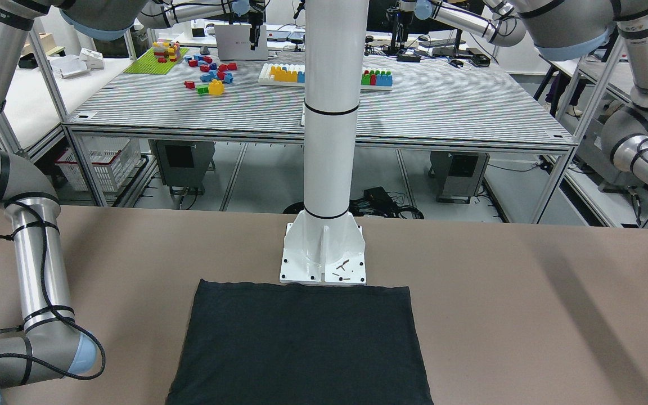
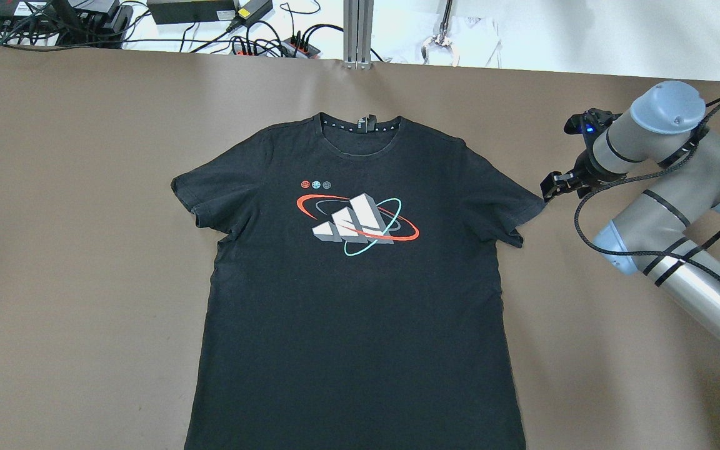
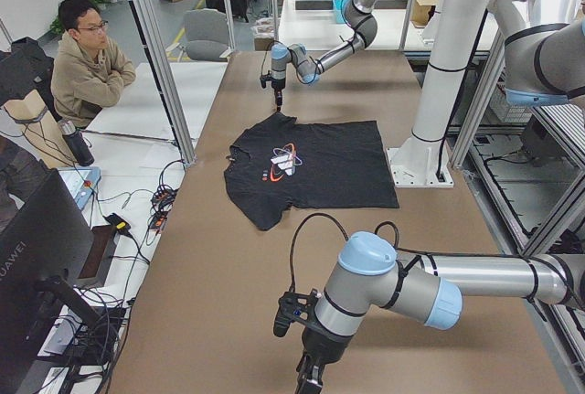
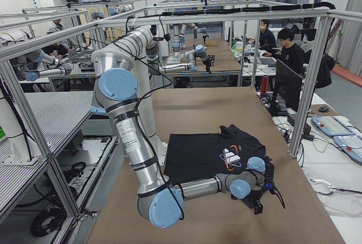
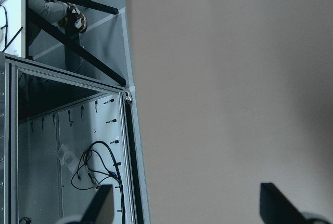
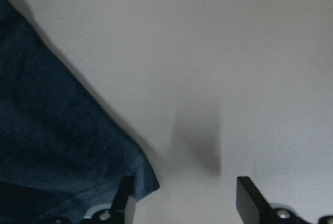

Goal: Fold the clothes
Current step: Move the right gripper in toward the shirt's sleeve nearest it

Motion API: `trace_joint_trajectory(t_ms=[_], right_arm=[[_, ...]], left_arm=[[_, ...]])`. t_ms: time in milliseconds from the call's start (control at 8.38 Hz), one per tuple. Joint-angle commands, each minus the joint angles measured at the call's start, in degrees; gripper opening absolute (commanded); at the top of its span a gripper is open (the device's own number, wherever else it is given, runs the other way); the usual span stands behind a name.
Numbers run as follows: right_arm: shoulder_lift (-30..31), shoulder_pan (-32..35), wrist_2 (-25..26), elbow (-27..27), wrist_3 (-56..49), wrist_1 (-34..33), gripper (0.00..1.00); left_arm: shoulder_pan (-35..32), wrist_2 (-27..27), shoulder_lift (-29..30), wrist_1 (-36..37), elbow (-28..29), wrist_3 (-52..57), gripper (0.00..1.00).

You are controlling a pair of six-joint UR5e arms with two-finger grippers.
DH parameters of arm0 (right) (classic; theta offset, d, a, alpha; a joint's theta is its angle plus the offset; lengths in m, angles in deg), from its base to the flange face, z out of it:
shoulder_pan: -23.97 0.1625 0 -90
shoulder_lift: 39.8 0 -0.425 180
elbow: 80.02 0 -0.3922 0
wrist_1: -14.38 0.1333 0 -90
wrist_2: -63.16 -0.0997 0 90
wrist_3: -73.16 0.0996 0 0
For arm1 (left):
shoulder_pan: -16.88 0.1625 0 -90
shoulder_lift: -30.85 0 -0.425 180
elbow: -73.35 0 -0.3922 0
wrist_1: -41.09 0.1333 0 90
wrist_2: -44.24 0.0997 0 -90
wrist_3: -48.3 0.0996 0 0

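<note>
Right hand [image 6: 187,202] open beside sleeve [image 6: 73,130], black T-shirt [image 2: 354,312] flat on table [image 2: 85,262]

T-shirt [image 2: 354,300] common to four exterior views

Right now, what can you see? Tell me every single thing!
T-shirt: one, black with a white, red and teal picture, spread flat on the table.
Table: one, brown, under the T-shirt.
Post: one, white, bolted to the table at the T-shirt's bottom hem.
Toy blocks: many, red, blue, yellow and green, on the striped table behind.
Cables: several, black, past the table's far edge.
People: several nearby, tan or black tops, seated beside the table.
Left gripper: one, black fingers, open, over bare table away from the T-shirt.
Right gripper: one, black fingers, open, at the tip of one sleeve.
</note>
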Motion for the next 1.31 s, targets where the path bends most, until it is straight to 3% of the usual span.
trace_joint_trajectory(t_ms=[0,477,596,835,1193], right_arm=[[-0.2,-0.5,-0.1,-0.6,2.1,0.6,0.60],[-0.9,-1.3,-0.1,-0.7,3.9,0.6,0.56],[-0.9,-1.3,-0.1,-0.8,3.9,0.6,0.47],[-0.9,-1.3,-0.1,-0.8,4.0,0.6,0.03],[-1.7,-1.1,-2.2,0.0,4.6,0.6,0.00]], left_arm=[[0.1,0.1,0.1,0.0,-0.2,0.0,1.00],[0.0,0.3,0.1,0.0,0.2,0.1,1.00],[0.0,0.4,0.1,0.0,0.2,0.1,1.00],[0.0,0.4,0.1,0.0,0.2,0.1,1.00],[0.0,0.4,-0.1,0.0,0.2,0.2,1.00]])
